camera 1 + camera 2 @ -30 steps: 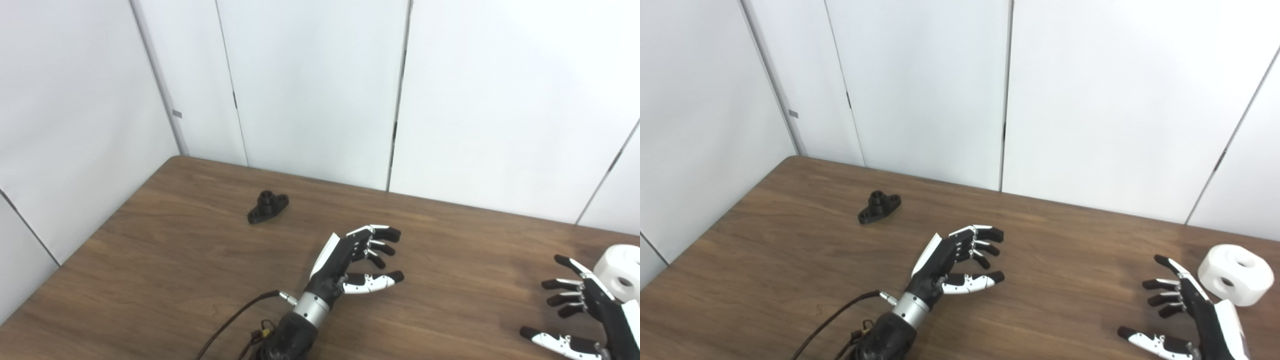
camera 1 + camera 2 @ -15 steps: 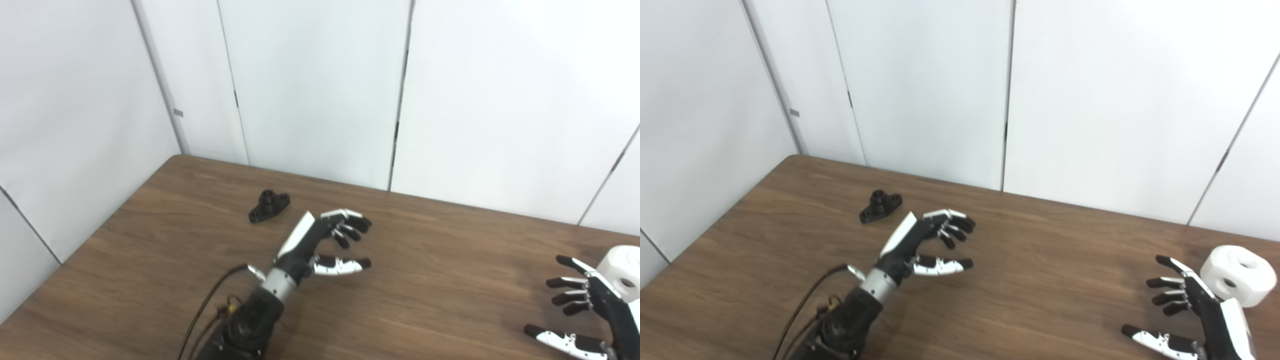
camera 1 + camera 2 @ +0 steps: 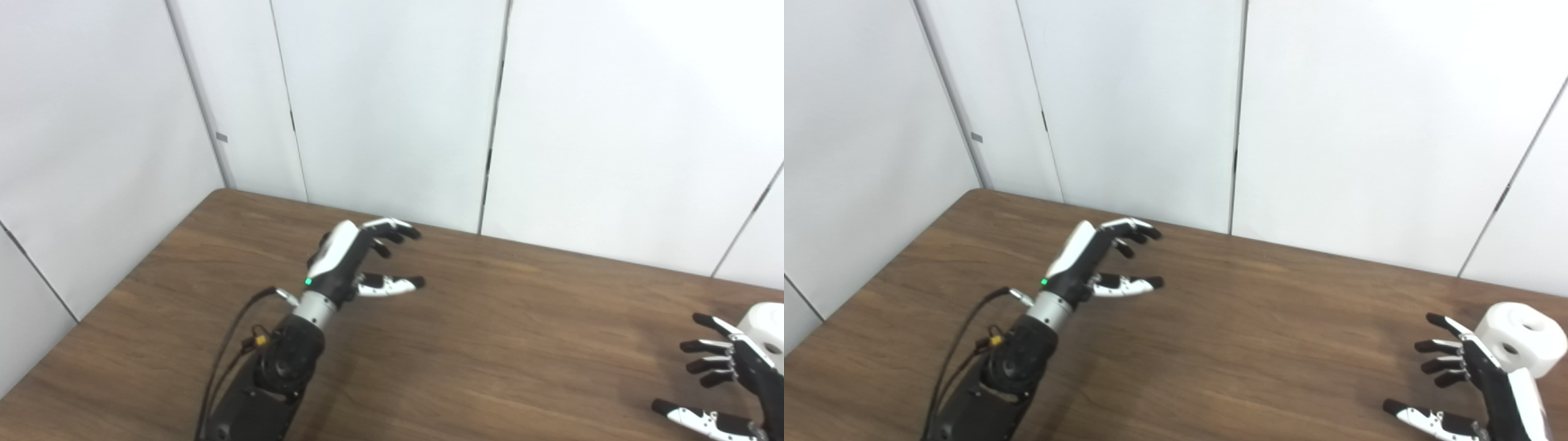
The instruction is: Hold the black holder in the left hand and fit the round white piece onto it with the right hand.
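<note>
**Holder mostly hidden behind the reaching hand, both hands empty**

The left hand (image 3: pixel 346 260) has its fingers (image 3: pixel 392 228) spread and released, grasping nothing, thumb held apart below them. The small black plastic holder shows only as a dark edge past this hand's white back in the left eye view now; my guess is that it lies behind or under this hand, so whether the fingers are beside it or over it cannot be told. The risk I see: closing blind could nudge the light holder across the dark wooden surface (image 3: pixel 502 343) or pinch it askew, leaving it badly posed for the fit

The right hand (image 3: pixel 1470 380) is likewise released, fingers (image 3: pixel 1436 348) fanned and empty. The round white plastic piece (image 3: pixel 1525 338) with two holes sits just beyond those fingers, near the surface's right side, and a clumsy reach could push it off

Count: two hands, one white piece, one holder partly in sight, one surface
</note>
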